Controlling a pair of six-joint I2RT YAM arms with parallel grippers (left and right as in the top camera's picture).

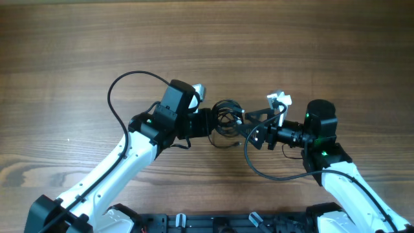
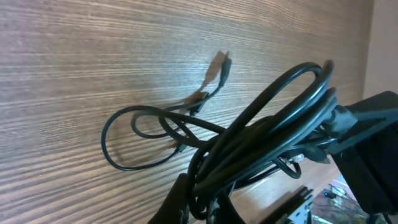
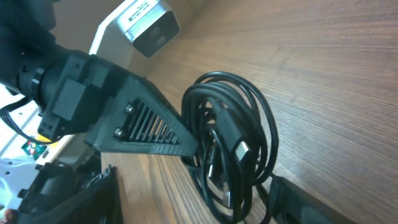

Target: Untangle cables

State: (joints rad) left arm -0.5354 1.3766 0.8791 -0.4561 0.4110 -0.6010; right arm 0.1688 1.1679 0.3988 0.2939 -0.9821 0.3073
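Horizontally opposed, left gripper (image 1: 212,123) clamps the cables (image 1: 226,115); right gripper (image 1: 248,128) straddles them, spread.

L hand (image 3: 186,144) tip inside coiled cables (image 3: 255,106), plug (image 3: 239,148) showing, above wood table (image 3: 323,62).

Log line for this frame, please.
phase: untangling | left gripper: shut on cables | right gripper: beside bundle, grip unclear | one loop lying on table
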